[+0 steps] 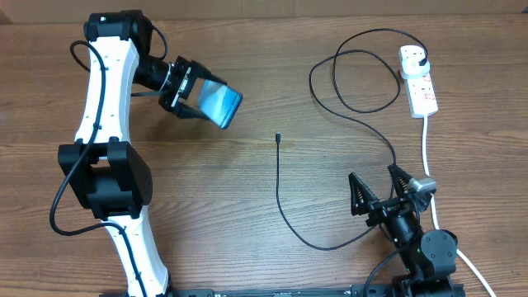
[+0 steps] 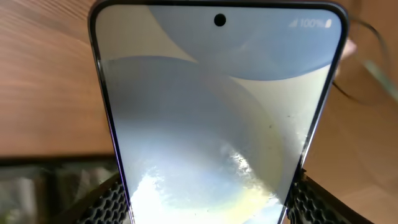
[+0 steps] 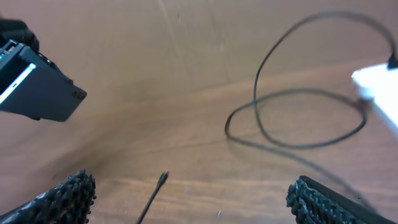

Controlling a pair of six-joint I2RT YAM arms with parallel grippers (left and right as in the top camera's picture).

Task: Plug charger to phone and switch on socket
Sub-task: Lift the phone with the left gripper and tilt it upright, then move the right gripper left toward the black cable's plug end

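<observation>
My left gripper (image 1: 191, 93) is shut on the phone (image 1: 221, 104), holding it tilted above the table at the upper left. In the left wrist view the phone's light blue-white screen (image 2: 217, 118) fills the frame between the finger pads. The charger's thin black cable (image 1: 280, 194) runs from a small connector tip (image 1: 279, 137) at mid table, loops, and ends at a black plug (image 1: 422, 63) in the white socket strip (image 1: 419, 82) at the upper right. My right gripper (image 1: 381, 191) is open and empty at the lower right, above the cable. The tip shows in the right wrist view (image 3: 163, 178).
The socket's thick white lead (image 1: 427, 157) runs down the right side past my right arm. The cable's loops (image 1: 355, 78) lie left of the strip. The wooden table (image 1: 247, 231) carries everything.
</observation>
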